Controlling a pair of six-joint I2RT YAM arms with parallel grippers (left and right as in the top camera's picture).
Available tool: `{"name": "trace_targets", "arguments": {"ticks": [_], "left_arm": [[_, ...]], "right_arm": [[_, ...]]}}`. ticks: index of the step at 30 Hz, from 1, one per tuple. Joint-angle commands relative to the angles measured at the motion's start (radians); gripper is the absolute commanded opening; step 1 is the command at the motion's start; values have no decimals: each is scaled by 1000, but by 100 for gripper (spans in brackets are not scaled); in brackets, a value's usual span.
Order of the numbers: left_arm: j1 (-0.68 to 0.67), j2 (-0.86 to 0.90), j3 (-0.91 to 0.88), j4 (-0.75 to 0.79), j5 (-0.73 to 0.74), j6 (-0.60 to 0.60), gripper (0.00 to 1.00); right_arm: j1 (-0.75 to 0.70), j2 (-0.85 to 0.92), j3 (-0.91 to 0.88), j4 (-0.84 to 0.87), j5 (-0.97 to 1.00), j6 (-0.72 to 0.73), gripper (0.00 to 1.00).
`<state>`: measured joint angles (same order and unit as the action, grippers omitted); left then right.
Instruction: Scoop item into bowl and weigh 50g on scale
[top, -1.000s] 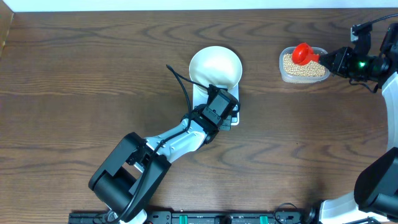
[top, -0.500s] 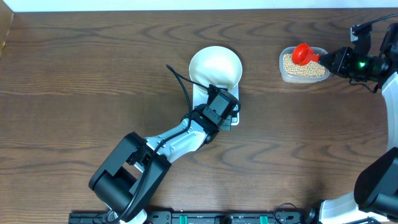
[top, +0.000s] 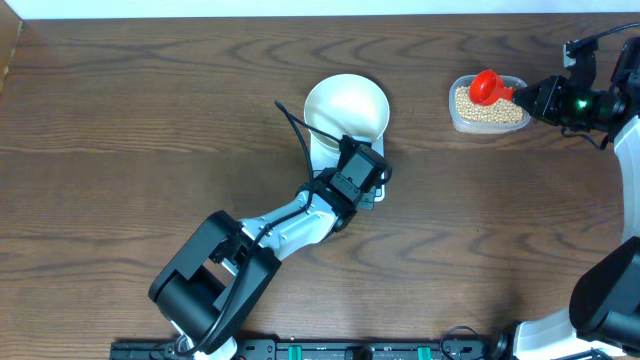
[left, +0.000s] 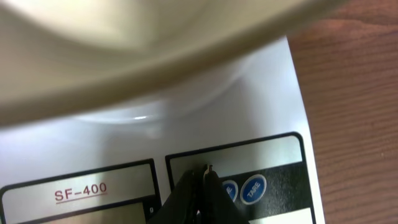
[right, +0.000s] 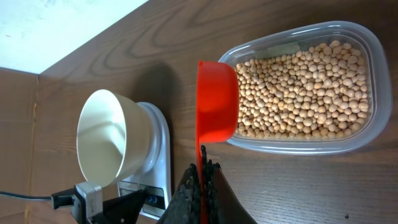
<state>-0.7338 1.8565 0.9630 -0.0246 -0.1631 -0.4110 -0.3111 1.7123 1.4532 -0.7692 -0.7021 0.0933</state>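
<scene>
Red scoop held at the tub of beans; white bowl empty on the scale.

The right fingers are clenched on the scoop's handle, and its cup sits at the tub's rim with the beans just beside it; whether any lie inside the cup cannot be told. From the fingers the handle's long axis runs out toward the bowl, which stands well apart to the tub's left, so the right arm is the nearer to the beans and any load would have to travel leftward. The left fingers are pinched shut on nothing, their tips over the scale's panel just beside the blue tare button; contact cannot be judged.
</scene>
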Motion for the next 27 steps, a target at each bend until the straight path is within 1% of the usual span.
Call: {"name": "trace_targets", "arguments": {"ticks": [1, 6, 19, 27], "left_arm": [[17, 141, -65, -43, -6, 6, 7], [17, 141, -65, -55, -7, 6, 7], [17, 124, -65, -139, -6, 6, 7], [17, 124, -65, -154, -6, 6, 7]], "right_arm": [[-8, -5, 13, -2, -6, -24, 1], [-8, -5, 13, -2, -6, -24, 1], [-9, -5, 13, -2, -6, -32, 1], [-9, -5, 13, -2, -6, -32, 1]]}}
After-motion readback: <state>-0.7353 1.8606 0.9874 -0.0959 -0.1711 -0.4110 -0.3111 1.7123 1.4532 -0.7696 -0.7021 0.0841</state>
